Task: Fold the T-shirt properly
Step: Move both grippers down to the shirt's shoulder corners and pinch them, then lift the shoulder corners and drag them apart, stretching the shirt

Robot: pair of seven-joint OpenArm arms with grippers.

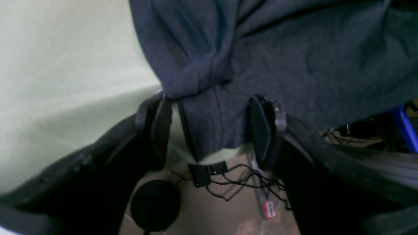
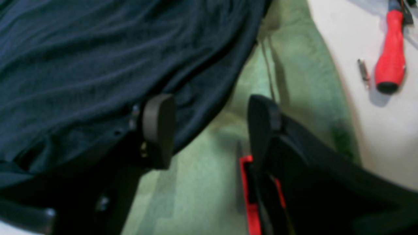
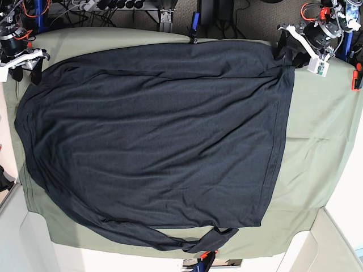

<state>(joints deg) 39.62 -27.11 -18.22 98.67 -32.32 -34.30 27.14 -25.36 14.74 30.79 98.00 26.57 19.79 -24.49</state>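
The dark navy T-shirt (image 3: pixel 153 136) lies spread flat over the olive-green table cloth (image 3: pixel 317 141), with one sleeve bunched at the near edge. My left gripper (image 3: pixel 285 54) is at the shirt's far right corner. In the left wrist view the gripper (image 1: pixel 212 130) is open, and a flap of the shirt (image 1: pixel 277 55) hangs between its fingers at the table edge. My right gripper (image 3: pixel 25 67) is at the far left corner. In the right wrist view it (image 2: pixel 209 129) is open, one finger (image 2: pixel 158 130) over the shirt (image 2: pixel 98 55) and the other over the cloth.
A red screwdriver (image 2: pixel 390 55) and a small bit (image 2: pixel 363 71) lie on the white surface beside the cloth. Clamps hold the cloth at the right edge (image 3: pixel 356 76), far edge (image 3: pixel 194 25) and near edge (image 3: pixel 204 252). Cables (image 1: pixel 248 182) lie on the floor below the table edge.
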